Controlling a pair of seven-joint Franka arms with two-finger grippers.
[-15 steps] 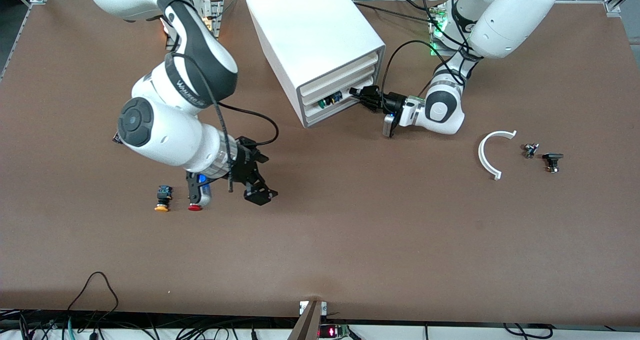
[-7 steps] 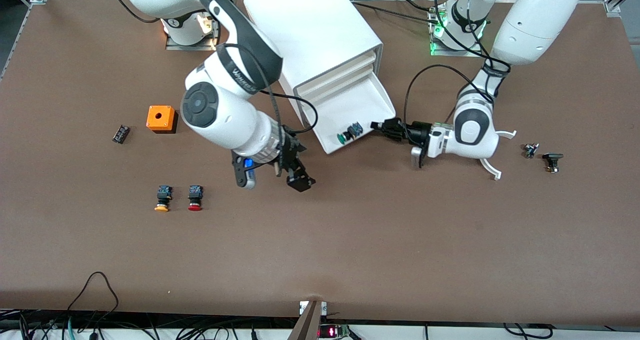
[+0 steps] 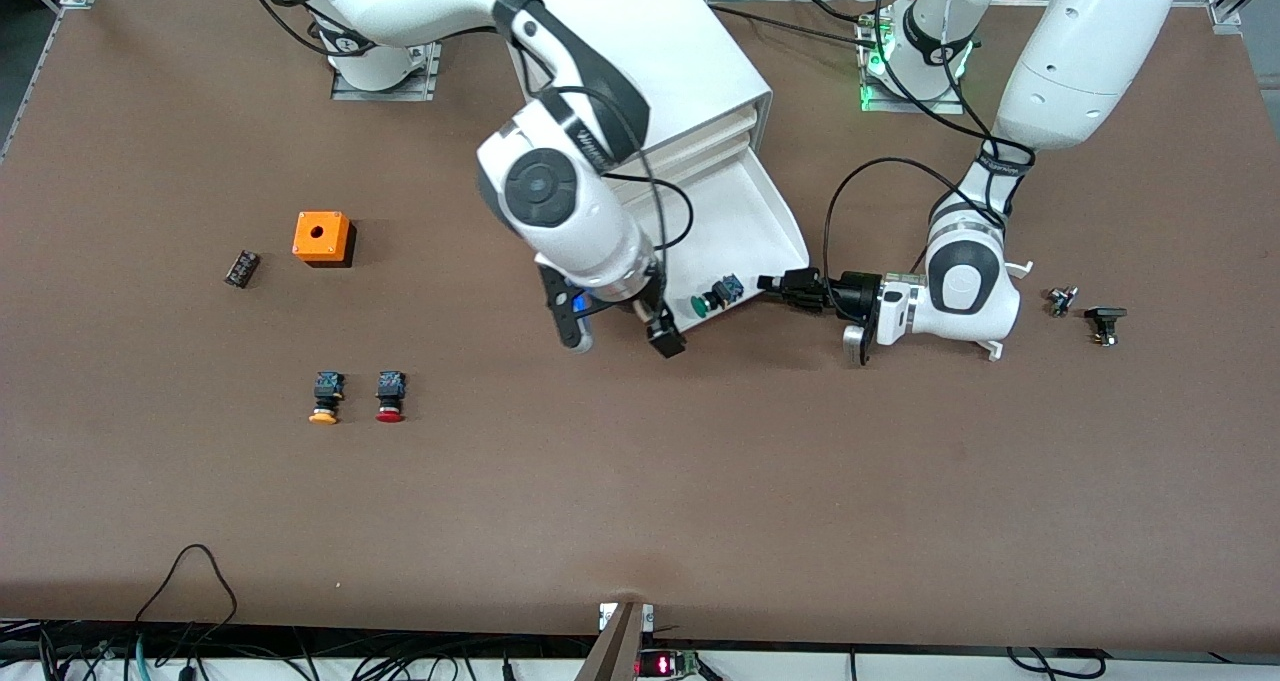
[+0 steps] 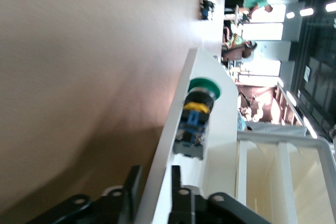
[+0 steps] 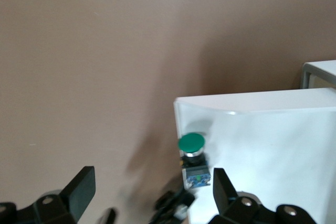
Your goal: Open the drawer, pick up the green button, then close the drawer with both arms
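Inside drawer [image 5: 273, 129], button [image 5: 192, 157] below right tool [image 5: 152, 192] fingers.

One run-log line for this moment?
drawer: open | button: in drawer | left hand: shut on drawer front | right hand: open, near drawer

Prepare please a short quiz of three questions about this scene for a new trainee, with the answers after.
1. True or false: the green button lies inside the pulled-out drawer.
2. The left gripper is shut on what? A) the drawer's front wall B) the orange box C) the red-capped button
3. Fill in: the right gripper, with fingers open, is above the drawer's front edge near the ____ button.

Key: 1. True; it lies near the drawer's front wall. 2. A; the left wrist view shows a finger on each side of the white wall. 3. Green.
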